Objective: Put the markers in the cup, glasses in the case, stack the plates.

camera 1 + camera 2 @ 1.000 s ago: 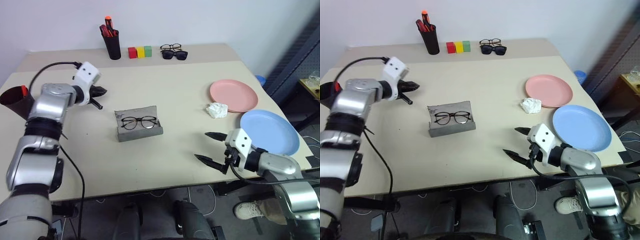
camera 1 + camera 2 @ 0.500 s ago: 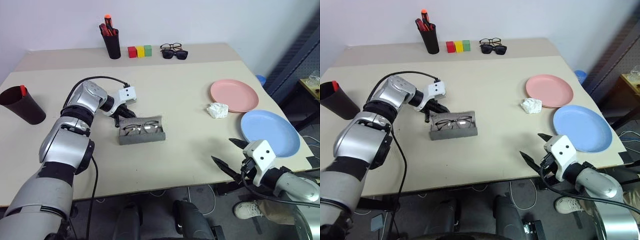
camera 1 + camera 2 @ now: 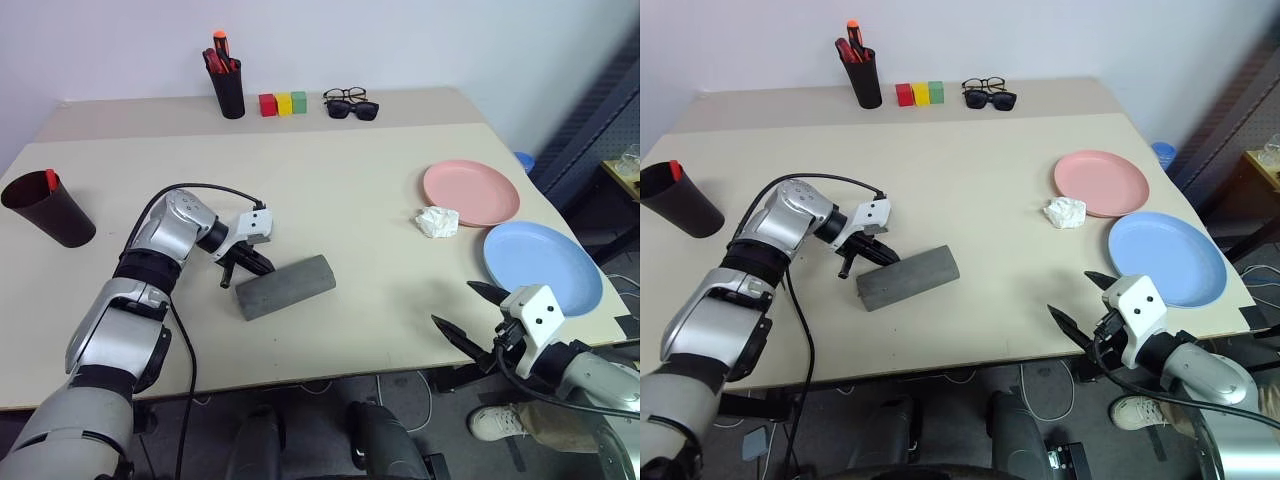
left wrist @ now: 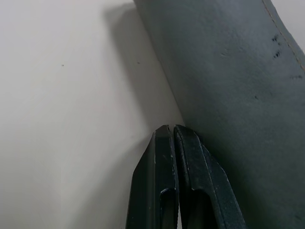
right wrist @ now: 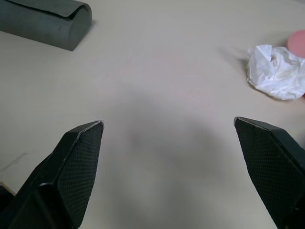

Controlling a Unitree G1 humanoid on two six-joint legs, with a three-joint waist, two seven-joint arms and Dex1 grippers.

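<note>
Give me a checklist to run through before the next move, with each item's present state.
1. Case lid down: ok, shut, lying at a slant on the table.
2. Left gripper free of the case: cannot tell; jaws shut, tips right against the case's long back side.
3. Right gripper ready for a plate: ok, jaws wide open, nothing held, near the table's front edge.
4. Plates stacked: not ok; pink plate and blue plate lie side by side.
5. Way to the plates: not ok; crumpled tissue lies beside the pink plate.
6. Markers in cup: cannot tell; one red tip shows.
</note>
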